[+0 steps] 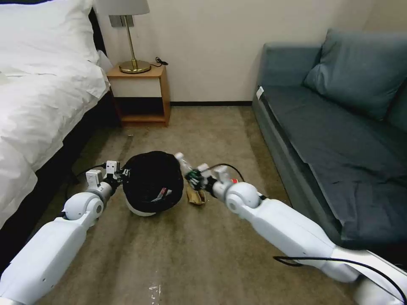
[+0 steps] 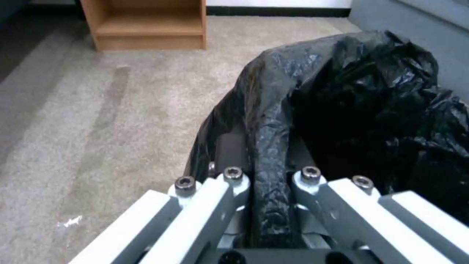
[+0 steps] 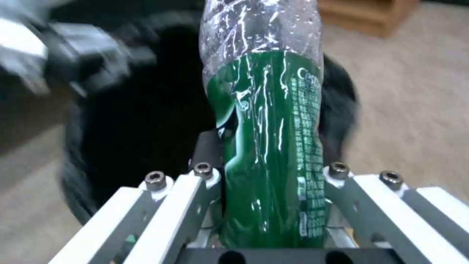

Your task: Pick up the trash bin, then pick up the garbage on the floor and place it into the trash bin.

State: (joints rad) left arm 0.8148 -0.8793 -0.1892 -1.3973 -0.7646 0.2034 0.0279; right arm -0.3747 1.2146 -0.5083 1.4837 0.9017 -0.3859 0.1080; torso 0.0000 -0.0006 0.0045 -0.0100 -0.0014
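Observation:
The trash bin [image 1: 152, 182] is a small white bin under a crinkly black bag, held off the carpet floor [image 1: 203, 254] at its left rim by my left gripper [image 1: 121, 174]. In the left wrist view my left gripper [image 2: 268, 176] is shut on the bag-covered rim [image 2: 266, 146]. My right gripper [image 1: 194, 178] is shut on a clear bottle with a green label [image 1: 183, 164], beside the bin's right rim. The right wrist view shows the bottle [image 3: 266, 128] clamped upright with the bin's dark mouth [image 3: 146, 121] behind it. A red-and-white packet [image 1: 163, 193] lies inside the bin. A crumpled brown paper bag [image 1: 196, 196] lies on the floor.
A bed [image 1: 38, 106] with white bedding runs along the left. A wooden nightstand [image 1: 142, 95] with a brass lamp [image 1: 132, 51] stands at the back wall. A grey-blue sofa [image 1: 339, 123] lines the right side.

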